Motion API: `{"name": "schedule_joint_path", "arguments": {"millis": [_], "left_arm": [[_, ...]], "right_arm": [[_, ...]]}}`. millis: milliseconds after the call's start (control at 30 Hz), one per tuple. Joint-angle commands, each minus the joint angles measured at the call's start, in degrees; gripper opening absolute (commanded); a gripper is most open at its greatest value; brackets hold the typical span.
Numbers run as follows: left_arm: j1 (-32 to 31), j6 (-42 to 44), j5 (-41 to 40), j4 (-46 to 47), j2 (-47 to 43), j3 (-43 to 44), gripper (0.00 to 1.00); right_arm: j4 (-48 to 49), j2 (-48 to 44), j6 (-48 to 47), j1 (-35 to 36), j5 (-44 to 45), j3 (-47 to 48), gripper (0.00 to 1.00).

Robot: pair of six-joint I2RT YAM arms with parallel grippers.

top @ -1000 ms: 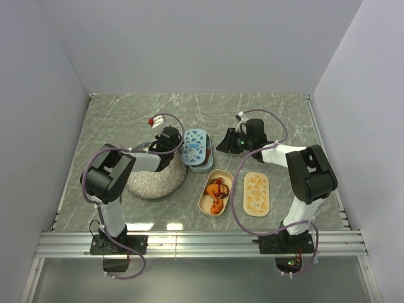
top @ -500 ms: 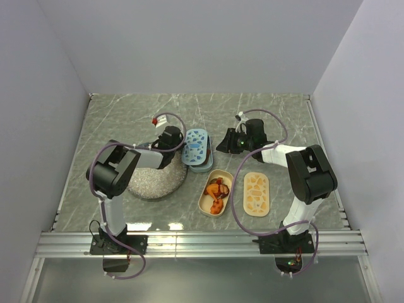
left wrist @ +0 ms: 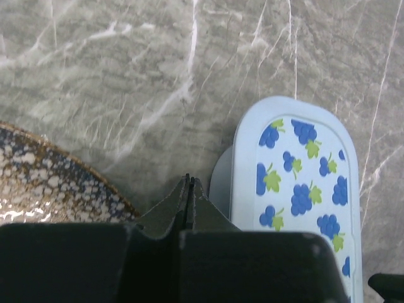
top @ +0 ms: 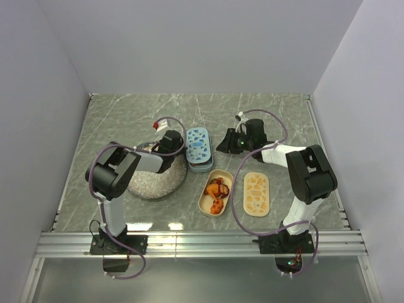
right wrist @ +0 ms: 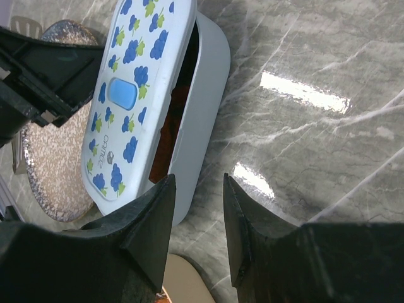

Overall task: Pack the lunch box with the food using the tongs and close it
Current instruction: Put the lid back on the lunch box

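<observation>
The lunch box [top: 201, 165] is a pale blue tub. Its grape-print lid [top: 197, 145] lies askew on top. In the right wrist view a gap under the lid [right wrist: 136, 76] shows dark reddish food [right wrist: 165, 136] inside. More orange and brown food [top: 215, 190] sits in a beige oval tub [top: 205, 201]. My left gripper [top: 171, 141] is shut and empty, its tip [left wrist: 189, 181] just left of the lid [left wrist: 297, 189]. My right gripper [top: 228, 142] is open beside the box's long right side. A pale slotted tip [right wrist: 25, 26], perhaps the tongs, peeks out behind the left arm.
A round speckled plate [top: 151, 180] lies under the left arm and touches the lunch box's left side. A beige lid with orange shapes [top: 256, 194] rests right of the beige tub. Grey walls enclose the marble table [top: 126, 113] on three sides.
My left gripper has edged right and nearer, closer to the lunch box lid. The right arm has not moved.
</observation>
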Motion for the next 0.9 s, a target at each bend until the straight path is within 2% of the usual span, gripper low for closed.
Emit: {"name": "schedule_joint_path", "arguments": {"millis": [0,267,467,533,700,867], "left_arm": [[-0.98,-1.15,0.44,2.86,-3.56,-1.52,0.0],[-1.07,-0.01,-4.03,0.49,-3.21,-0.03,0.0],[-0.11,-0.54,-5.09,2.25,-6.02,-2.05,0.0],[-0.02,-0.36,-6.5,2.16,-6.9,-1.88,0.0],[0.42,0.6,-6.94,0.23,-5.33,1.46,0.0],[1.65,0.08,-4.57,0.14,-1.9,3.14,0.0]], "right_arm": [[0.71,0.35,-0.79,0.37,-0.32,0.77,0.44],[0.36,0.44,-0.61,0.28,0.11,1.29,0.44],[0.71,-1.75,0.0,0.63,1.95,2.0,0.44],[0.27,-2.9,-0.17,0.89,3.18,2.61,0.42],[-1.31,-1.5,0.0,1.6,4.33,6.3,0.29],[-2.11,-0.53,-0.17,3.7,4.86,8.33,0.29]]}}
